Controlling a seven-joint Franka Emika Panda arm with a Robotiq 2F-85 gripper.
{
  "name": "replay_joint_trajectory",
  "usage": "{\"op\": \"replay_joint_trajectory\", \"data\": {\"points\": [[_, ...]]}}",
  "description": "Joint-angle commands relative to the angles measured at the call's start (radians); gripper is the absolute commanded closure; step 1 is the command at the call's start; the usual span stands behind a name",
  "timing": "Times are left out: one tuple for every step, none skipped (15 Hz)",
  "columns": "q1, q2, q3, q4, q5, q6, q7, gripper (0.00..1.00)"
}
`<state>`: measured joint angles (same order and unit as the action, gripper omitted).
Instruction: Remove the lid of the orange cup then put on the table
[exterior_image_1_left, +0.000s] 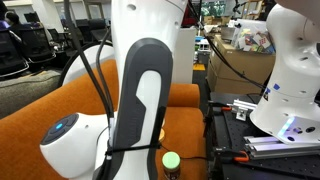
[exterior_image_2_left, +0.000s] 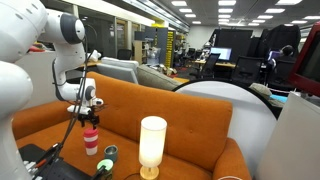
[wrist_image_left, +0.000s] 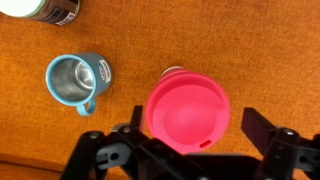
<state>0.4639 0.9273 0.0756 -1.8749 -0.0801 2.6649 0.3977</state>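
Observation:
The orange cup (exterior_image_2_left: 91, 143) stands upright on the orange-brown sofa (exterior_image_2_left: 190, 115). Its pink-red lid (wrist_image_left: 185, 105) sits on top and fills the lower middle of the wrist view. My gripper (wrist_image_left: 197, 121) is open and hangs just above the cup, one finger on each side of the lid. A gap shows between the lid and the right finger. In an exterior view the gripper (exterior_image_2_left: 88, 108) is directly over the cup. In the other one my own arm hides the cup.
A blue metal mug (wrist_image_left: 77, 80) stands next to the cup. A dark round container (wrist_image_left: 45, 8) is further off. A green-topped object (exterior_image_1_left: 171, 160) sits near the sofa's edge. A tall white lamp-like cylinder (exterior_image_2_left: 152, 145) stands nearby. A black bench with tools (exterior_image_1_left: 250, 135) borders the sofa.

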Motion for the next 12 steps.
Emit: {"op": "replay_joint_trajectory", "data": {"points": [[0.011,0.001,-0.009,0.004,0.017,-0.002,-0.011,0.00],[0.011,0.001,-0.009,0.004,0.017,-0.002,-0.011,0.00],[0.016,0.009,-0.016,0.012,0.019,0.008,0.001,0.00],[0.016,0.019,-0.016,0.020,0.023,0.018,0.008,0.00],[0.016,0.029,-0.016,0.025,0.027,0.031,0.016,0.00],[0.014,0.041,-0.013,0.032,0.035,0.042,0.023,0.00],[0.023,0.049,-0.020,0.037,0.035,0.049,0.034,0.00],[0.027,0.058,-0.026,0.043,0.039,0.058,0.041,0.00],[0.037,0.070,-0.036,0.049,0.040,0.068,0.053,0.00],[0.046,0.081,-0.045,0.059,0.041,0.072,0.067,0.00],[0.055,0.089,-0.054,0.066,0.041,0.074,0.079,0.00],[0.068,0.096,-0.067,0.076,0.038,0.070,0.094,0.00]]}}
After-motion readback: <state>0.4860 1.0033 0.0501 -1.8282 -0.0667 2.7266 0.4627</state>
